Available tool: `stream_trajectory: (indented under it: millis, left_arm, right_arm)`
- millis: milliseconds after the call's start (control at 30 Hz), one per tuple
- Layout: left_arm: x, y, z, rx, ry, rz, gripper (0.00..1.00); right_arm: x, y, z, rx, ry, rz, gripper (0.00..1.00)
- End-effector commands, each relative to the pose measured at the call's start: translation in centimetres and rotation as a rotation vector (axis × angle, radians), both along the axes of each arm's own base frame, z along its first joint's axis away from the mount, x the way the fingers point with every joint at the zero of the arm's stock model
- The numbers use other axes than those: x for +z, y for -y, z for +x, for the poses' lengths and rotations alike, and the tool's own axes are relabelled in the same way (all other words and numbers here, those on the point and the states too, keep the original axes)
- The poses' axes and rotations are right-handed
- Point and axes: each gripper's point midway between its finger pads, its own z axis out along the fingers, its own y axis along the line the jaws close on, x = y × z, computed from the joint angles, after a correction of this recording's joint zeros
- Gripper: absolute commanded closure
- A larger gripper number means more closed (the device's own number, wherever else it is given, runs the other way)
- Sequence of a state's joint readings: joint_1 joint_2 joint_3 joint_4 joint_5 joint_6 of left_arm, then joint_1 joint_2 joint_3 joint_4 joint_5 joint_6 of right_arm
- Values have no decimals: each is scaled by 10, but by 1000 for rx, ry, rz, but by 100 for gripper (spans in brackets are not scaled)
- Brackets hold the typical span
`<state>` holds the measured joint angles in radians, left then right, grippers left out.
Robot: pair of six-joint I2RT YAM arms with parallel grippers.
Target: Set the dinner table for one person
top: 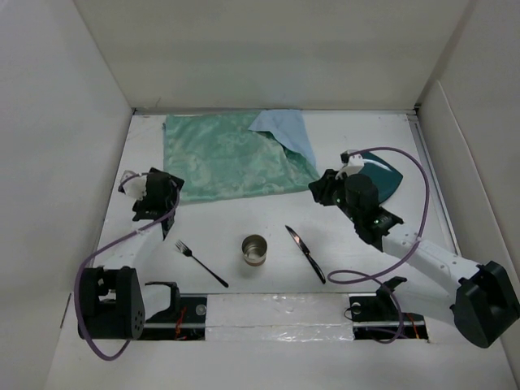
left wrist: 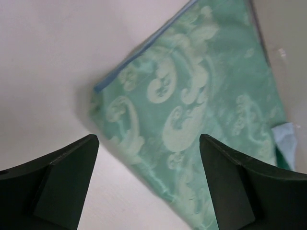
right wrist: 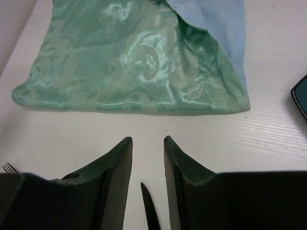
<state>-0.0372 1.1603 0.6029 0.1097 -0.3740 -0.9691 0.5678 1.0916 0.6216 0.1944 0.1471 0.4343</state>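
White dinner table (top: 366,138). Green cloth (top: 219,166) at far edge, blue underside showing at its right corner. Teal plate (top: 386,175) near right edge. Tin (top: 254,249) near-edge centre, knife (top: 305,253) right, fork (top: 201,265) left. Left gripper (left wrist: 148,141) spread wide; right gripper (right wrist: 147,141) narrowly parted, empty.

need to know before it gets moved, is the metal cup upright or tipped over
Upright. The metal cup stands on its base on the dinner table, round open mouth facing up at the top camera.
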Motion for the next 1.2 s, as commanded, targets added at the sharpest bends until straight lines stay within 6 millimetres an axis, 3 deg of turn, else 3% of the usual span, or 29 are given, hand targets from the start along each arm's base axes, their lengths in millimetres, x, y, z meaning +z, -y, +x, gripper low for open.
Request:
stream_trajectory:
  millis: [0,100,133,200,333,567,600,633,667,700,767,833,1000,1100,1167]
  left_arm:
    - [-33,-7,-23,43,-58,0,17]
    - [-48,-1,-23,19,-80,-24,22]
    - [-53,-1,-23,21,-91,-29,25]
    - [-68,0,-24,22,-141,-36,31]
    - [-92,-9,-28,74,-194,-89,33]
    - [-71,-10,0,67,-120,-107,34]
    - [-72,-7,3,54,-126,-120,43]
    - [-72,-7,3,54,-126,-120,43]
    - [-72,-7,5,53,-126,-122,57]
    - [-73,-8,5,56,-131,-118,64]
    - [-74,-8,6,63,-132,-119,66]
    - [-76,-6,7,56,-140,-129,72]
    - [-71,-8,6,54,-122,-114,100]
    - [-56,-9,9,27,-95,-81,100]
    - [-34,-12,10,22,-30,-49,100]
  right_arm:
    - [13,-1,8,-12,37,36,62]
    - [9,1,11,-15,25,29,79]
    - [8,4,13,-25,20,28,98]
    - [7,7,13,-40,17,22,100]
    - [8,10,15,-42,16,33,100]
    - [11,9,12,-25,30,35,90]
    - [9,10,12,-33,28,36,84]
    - [9,10,13,-33,29,37,84]
    - [7,10,14,-38,25,37,81]
    - [6,13,16,-47,20,36,75]
    - [1,14,18,-50,4,41,72]
    - [-4,21,23,-77,-10,49,61]
    - [-24,38,34,-135,-71,61,43]
    - [-43,55,41,-227,-113,80,42]
    - [-50,63,49,-260,-141,109,42]
